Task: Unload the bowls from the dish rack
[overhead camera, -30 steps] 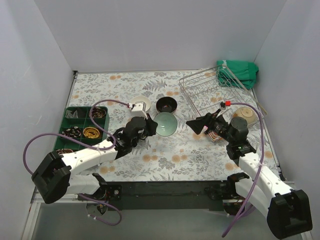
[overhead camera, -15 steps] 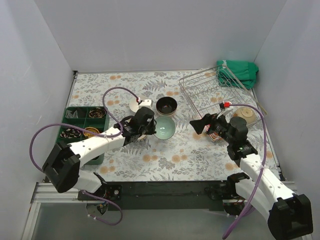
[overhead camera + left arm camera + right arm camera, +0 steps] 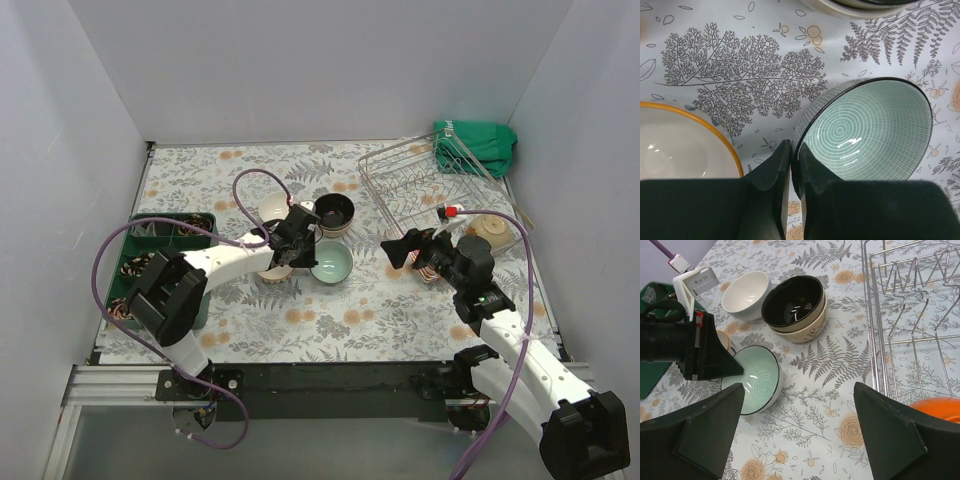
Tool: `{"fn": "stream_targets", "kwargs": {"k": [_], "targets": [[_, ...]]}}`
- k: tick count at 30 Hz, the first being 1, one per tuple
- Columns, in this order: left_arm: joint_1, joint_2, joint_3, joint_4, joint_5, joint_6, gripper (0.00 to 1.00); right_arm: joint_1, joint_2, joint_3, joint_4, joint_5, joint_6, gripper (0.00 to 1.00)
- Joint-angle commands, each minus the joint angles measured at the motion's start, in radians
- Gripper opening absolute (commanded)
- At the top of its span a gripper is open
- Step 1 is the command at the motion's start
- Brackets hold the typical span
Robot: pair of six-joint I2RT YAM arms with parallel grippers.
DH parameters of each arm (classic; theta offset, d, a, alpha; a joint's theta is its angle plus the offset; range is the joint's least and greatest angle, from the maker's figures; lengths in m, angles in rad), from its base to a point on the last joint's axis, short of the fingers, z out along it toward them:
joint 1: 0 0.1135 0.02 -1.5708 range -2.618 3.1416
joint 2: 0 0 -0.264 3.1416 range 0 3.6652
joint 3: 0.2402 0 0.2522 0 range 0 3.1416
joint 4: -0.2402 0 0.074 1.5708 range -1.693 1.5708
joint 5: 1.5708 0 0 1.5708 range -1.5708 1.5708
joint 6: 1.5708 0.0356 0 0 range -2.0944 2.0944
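The teal bowl (image 3: 865, 130) has thin white rings inside and a dark rim. The left gripper (image 3: 792, 146) is almost closed, pinching that rim. A white bowl (image 3: 675, 150) with an orange edge sits just to its left. The right gripper (image 3: 799, 390) is wide open and holds nothing. To its right, the rack (image 3: 900, 315) has an orange bowl (image 3: 940, 407) in it
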Motion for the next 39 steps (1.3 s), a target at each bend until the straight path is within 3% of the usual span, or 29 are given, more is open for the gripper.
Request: {"fn": "stream_targets", "kwargs": {"k": [1, 5, 13, 15, 20, 26, 33, 39], "targets": [[0.023, 0.008, 0.065, 0.023, 0.048, 0.011, 0.0, 0.007, -0.019, 0.028, 0.006, 0.03, -0.02, 0.99], [0.032, 0.039, 0.074, 0.017, 0.054, 0.011, 0.02, 0.01, -0.018, 0.027, 0.006, 0.038, -0.022, 0.99], [0.032, -0.026, 0.068, 0.015, 0.045, 0.022, 0.42, 0.008, 0.004, 0.059, -0.047, 0.061, -0.036, 0.99], [0.031, -0.057, 0.064, 0.011, 0.039, 0.027, 0.47, 0.01, 0.01, 0.077, -0.067, 0.072, -0.037, 0.99], [0.032, -0.211, 0.047, -0.012, 0.034, 0.05, 0.71, 0.01, 0.03, 0.131, -0.18, 0.142, -0.037, 0.98], [0.032, -0.451, -0.031, -0.032, -0.039, 0.116, 0.96, 0.002, 0.079, 0.26, -0.382, 0.357, -0.042, 0.99], [0.034, -0.718, -0.185, -0.025, -0.173, 0.183, 0.98, -0.018, 0.165, 0.349, -0.5, 0.417, -0.036, 0.99], [0.035, -0.866, -0.318, 0.011, -0.26, 0.2, 0.98, -0.076, 0.261, 0.361, -0.537, 0.348, -0.01, 0.99]]}}
